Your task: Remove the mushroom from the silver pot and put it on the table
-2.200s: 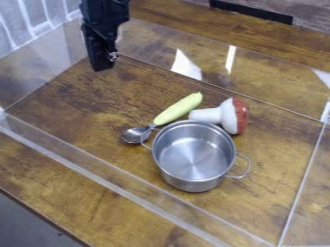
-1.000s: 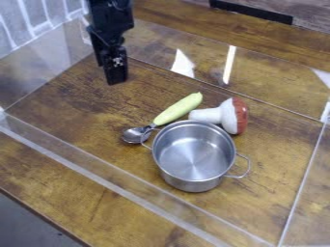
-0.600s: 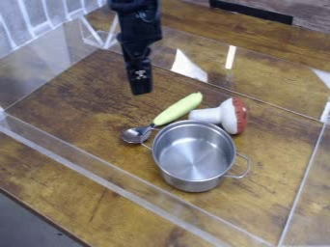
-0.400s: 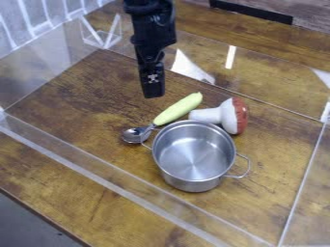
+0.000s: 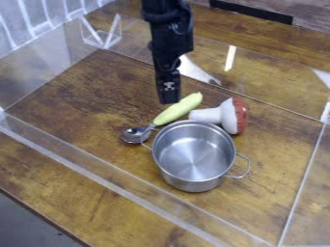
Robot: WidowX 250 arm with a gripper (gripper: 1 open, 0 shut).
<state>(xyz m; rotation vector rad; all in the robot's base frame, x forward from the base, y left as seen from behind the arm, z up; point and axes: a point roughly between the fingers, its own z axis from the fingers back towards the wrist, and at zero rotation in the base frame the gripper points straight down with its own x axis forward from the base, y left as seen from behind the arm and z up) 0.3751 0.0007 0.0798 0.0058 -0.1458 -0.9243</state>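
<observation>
A spoon (image 5: 134, 134) lies leftmost on the table (image 5: 77, 106). The gripper (image 5: 168, 94), jaws wide and empty, is poised above the spoon's yellow-green handle (image 5: 178, 108). The silver pot (image 5: 195, 154) is seen empty. The mushroom (image 5: 225, 115) already rests on the table, yet the gripper is still moving towards it.

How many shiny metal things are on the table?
2: the silver pot near the front, empty, and a small spoon just left of it, with a yellow-green handle. None seem hidden.
</observation>
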